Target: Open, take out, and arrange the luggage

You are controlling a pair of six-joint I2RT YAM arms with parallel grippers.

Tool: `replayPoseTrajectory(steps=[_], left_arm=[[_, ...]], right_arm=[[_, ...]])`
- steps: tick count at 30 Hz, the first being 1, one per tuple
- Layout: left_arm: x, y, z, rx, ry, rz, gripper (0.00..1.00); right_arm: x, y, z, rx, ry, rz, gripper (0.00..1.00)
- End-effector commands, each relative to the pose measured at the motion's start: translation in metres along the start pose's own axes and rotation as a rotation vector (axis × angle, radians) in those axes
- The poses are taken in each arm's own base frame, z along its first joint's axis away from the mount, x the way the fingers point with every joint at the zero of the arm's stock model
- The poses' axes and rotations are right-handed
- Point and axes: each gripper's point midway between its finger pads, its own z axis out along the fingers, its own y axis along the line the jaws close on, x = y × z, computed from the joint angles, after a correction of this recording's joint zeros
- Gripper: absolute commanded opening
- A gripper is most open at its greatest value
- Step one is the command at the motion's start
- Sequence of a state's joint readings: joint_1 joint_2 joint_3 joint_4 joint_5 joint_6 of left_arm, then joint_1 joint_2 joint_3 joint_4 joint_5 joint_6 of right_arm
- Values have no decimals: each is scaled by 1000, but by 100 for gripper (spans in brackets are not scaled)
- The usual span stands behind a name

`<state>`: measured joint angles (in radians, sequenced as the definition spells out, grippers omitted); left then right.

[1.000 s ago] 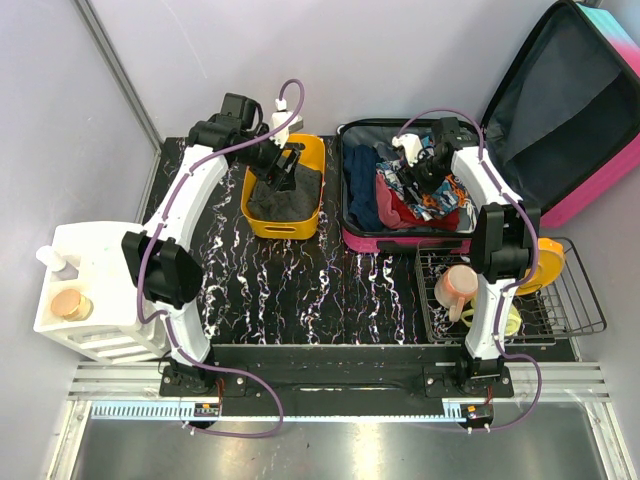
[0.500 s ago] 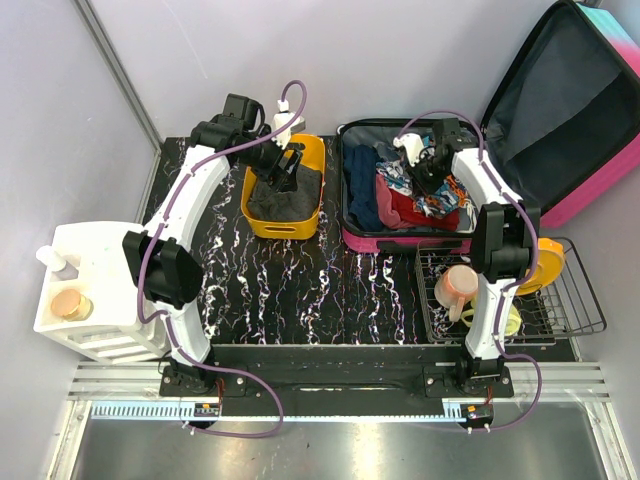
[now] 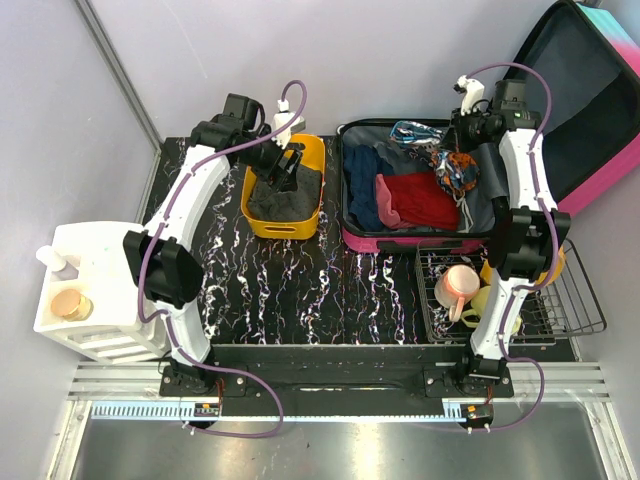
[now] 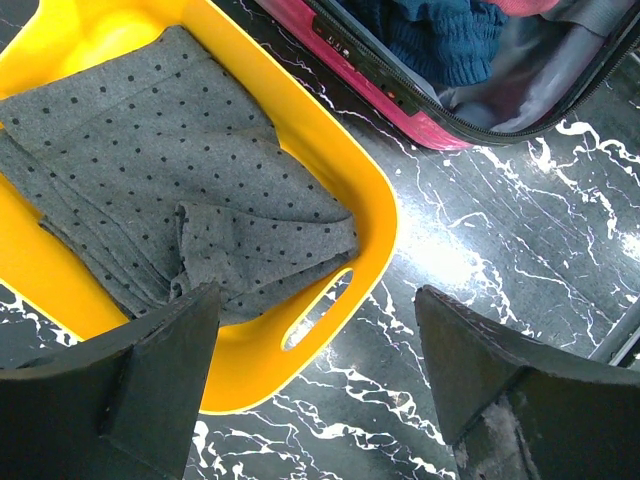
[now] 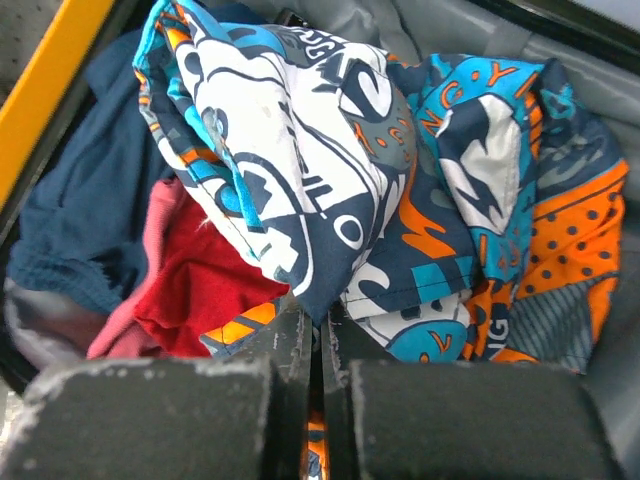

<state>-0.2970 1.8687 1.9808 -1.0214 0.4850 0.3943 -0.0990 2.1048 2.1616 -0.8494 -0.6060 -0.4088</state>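
The luggage [image 3: 400,243] lies open at the worktop's far right corner. Your right tool [image 5: 320,325] is clamped on a printed garment [image 5: 330,190]. Your left tool [image 4: 318,340] gapes over the yellow bin [image 4: 375,215]. A red garment [image 3: 425,200] and a navy garment [image 3: 362,190] are not yet out.

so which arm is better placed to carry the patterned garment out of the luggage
Right: the right end effector is shut on the patterned garment above the open luggage; the left end effector hangs open over the yellow bin, holding nothing.
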Motion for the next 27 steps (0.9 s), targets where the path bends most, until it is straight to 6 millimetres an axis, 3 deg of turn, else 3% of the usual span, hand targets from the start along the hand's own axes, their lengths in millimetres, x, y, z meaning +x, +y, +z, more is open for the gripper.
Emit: replayPoseTrajectory(steps=[1,6,7,8,10,17,20,21,23,25,27], left_arm=[[-21,16,-7,-37,-70,6,83],[-20,33,-13,-31,-95,-94,83],[-21,34,-14,-26,-102,-106,83],[-21,35,-14,-24,-105,-123,83],[-18,42,-17,-32,-107,-143,83],[-9,54,-24,-53,-119,-205,83],[-13,57,-31,-19,-158,-193,83],[-22,59,-41,-12,-194,-153,83],[-41,61,-54,-21,-257,10,85],[-71,52,-78,-29,-348,254,87],[-98,39,-98,-60,-417,417,89]], right_arm=[[-50,33,-18,-100,-142,45,0],[-101,37,-32,-127,-279,19,0],[-104,34,-26,-139,-289,32,0],[-124,41,-37,-162,-339,-10,0],[-143,45,-42,-191,-393,-58,0],[-186,62,-48,-263,-546,-183,0],[-195,87,-44,-320,-578,-266,0],[-197,100,-41,-348,-579,-292,0],[-194,107,-44,-379,-574,-306,0],[-190,138,-38,-452,-552,-321,0],[-183,149,-36,-483,-523,-317,0]])
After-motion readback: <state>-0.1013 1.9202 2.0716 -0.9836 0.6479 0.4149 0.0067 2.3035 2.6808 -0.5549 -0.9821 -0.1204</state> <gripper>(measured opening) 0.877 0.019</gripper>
